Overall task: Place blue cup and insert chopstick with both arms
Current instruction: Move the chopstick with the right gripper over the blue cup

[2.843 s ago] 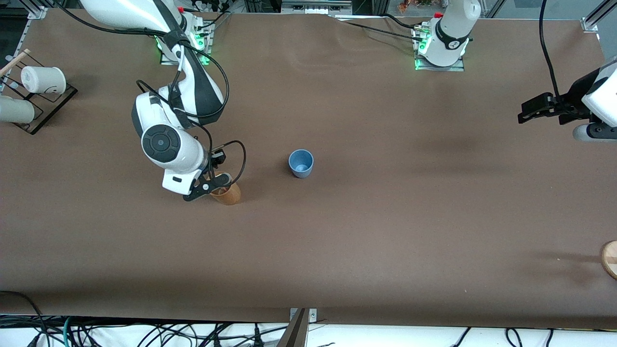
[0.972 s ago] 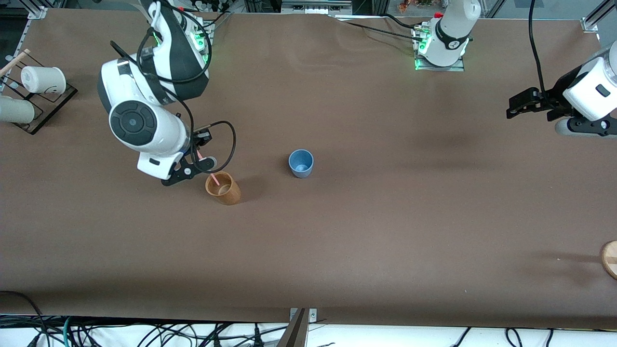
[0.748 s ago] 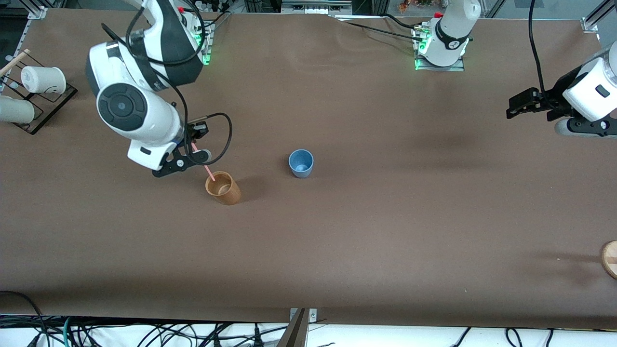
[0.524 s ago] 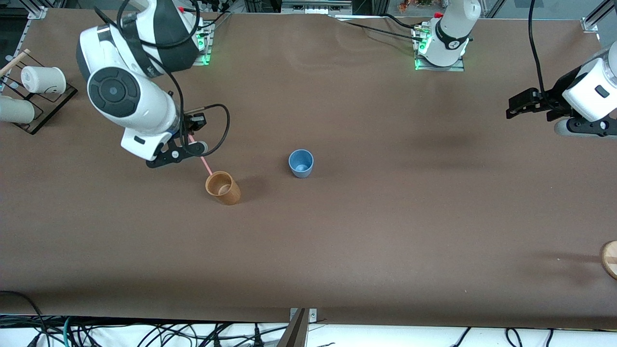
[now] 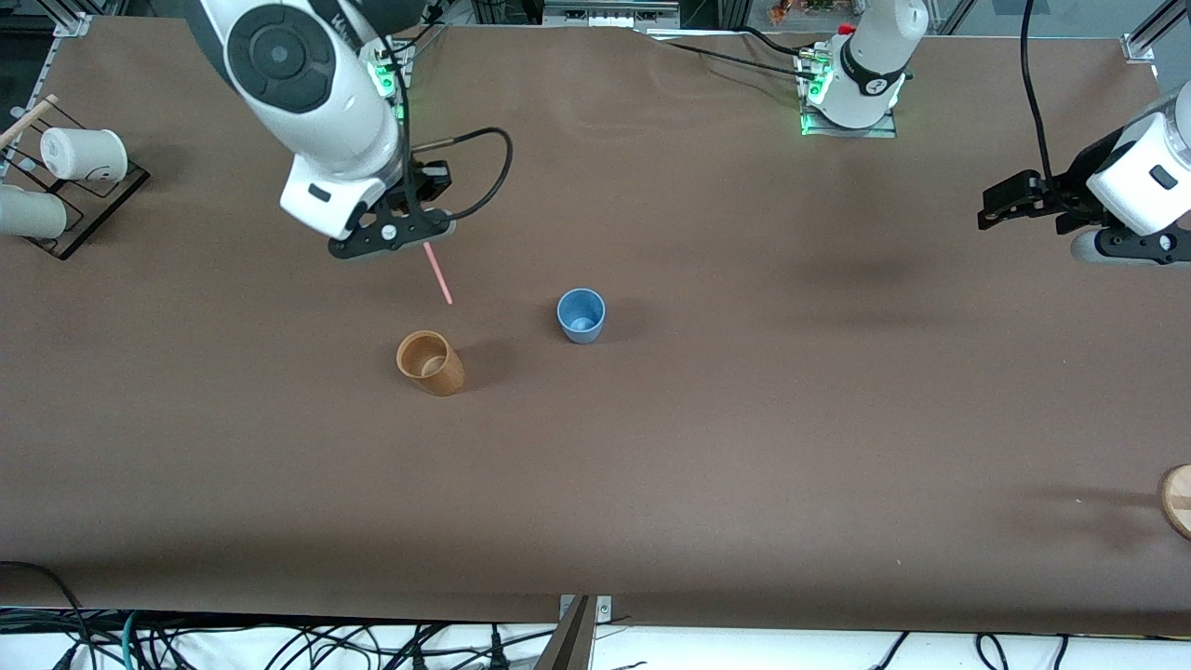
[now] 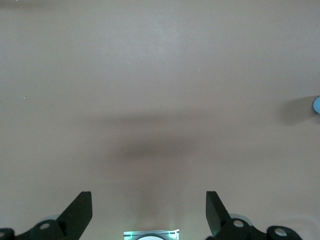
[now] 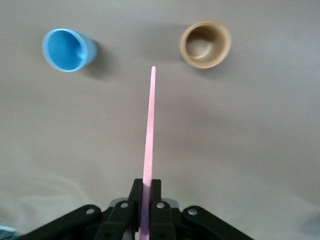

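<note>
The blue cup (image 5: 582, 314) stands upright and empty near the middle of the table, also seen in the right wrist view (image 7: 67, 50). My right gripper (image 5: 419, 234) hangs in the air over bare table between the right arm's base and the cups, shut on the pink chopstick (image 5: 437, 273). The chopstick (image 7: 149, 135) points down from the right gripper (image 7: 146, 192), its tip over the table between the blue cup and the tan cup (image 7: 205, 43). My left gripper (image 5: 1000, 203) waits open and empty (image 6: 148, 210) above the left arm's end of the table.
The tan cup (image 5: 430, 362) stands upright, nearer to the front camera than the blue cup and toward the right arm's end. A black rack with white cups (image 5: 84, 154) and a pale stick (image 5: 28, 119) sits at that end. A round wooden piece (image 5: 1177, 500) lies at the left arm's end.
My right gripper has lifted the chopstick out of the tan cup, risen, and swung toward the robots' side and toward the blue cup. The left arm has shifted slightly toward the middle of the table.
</note>
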`<state>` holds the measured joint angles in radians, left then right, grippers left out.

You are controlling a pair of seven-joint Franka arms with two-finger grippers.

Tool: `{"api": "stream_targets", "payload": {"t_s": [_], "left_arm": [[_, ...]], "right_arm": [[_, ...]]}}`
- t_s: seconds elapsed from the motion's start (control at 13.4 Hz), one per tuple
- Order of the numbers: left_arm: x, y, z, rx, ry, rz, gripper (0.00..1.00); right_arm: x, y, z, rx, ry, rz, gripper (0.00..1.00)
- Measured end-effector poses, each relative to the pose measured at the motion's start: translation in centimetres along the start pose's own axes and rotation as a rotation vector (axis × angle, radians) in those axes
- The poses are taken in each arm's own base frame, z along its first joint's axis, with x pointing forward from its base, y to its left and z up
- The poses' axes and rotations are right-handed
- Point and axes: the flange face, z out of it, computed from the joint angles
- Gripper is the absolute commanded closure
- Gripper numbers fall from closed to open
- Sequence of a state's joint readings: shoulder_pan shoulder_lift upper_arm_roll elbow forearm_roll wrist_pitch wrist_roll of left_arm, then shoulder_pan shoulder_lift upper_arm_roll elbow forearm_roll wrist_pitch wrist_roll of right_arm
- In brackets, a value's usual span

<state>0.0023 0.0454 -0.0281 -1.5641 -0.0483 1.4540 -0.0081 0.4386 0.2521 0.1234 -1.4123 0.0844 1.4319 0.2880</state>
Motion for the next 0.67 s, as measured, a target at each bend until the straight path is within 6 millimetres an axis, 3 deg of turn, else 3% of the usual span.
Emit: {"api": "stream_targets", "payload": {"t_s": [0.37, 0.52, 0.67], "left_arm": [[0.0, -0.2, 0.0, 0.000, -0.001, -0.004, 0.00], [0.0, -0.2, 0.1, 0.000, -0.001, -0.004, 0.00], [0.0, -0.3, 0.1, -0.001, -0.001, -0.006, 0.00]], "right_arm": [[0.1, -3.4, 0.7, 0.138, -0.023, 0.024, 0.97], [1.2, -4.8, 2.0, 0.168, -0.018, 0.038, 0.97], [3.2, -6.0, 4.8, 0.185, -0.026, 0.052, 0.97]]}}
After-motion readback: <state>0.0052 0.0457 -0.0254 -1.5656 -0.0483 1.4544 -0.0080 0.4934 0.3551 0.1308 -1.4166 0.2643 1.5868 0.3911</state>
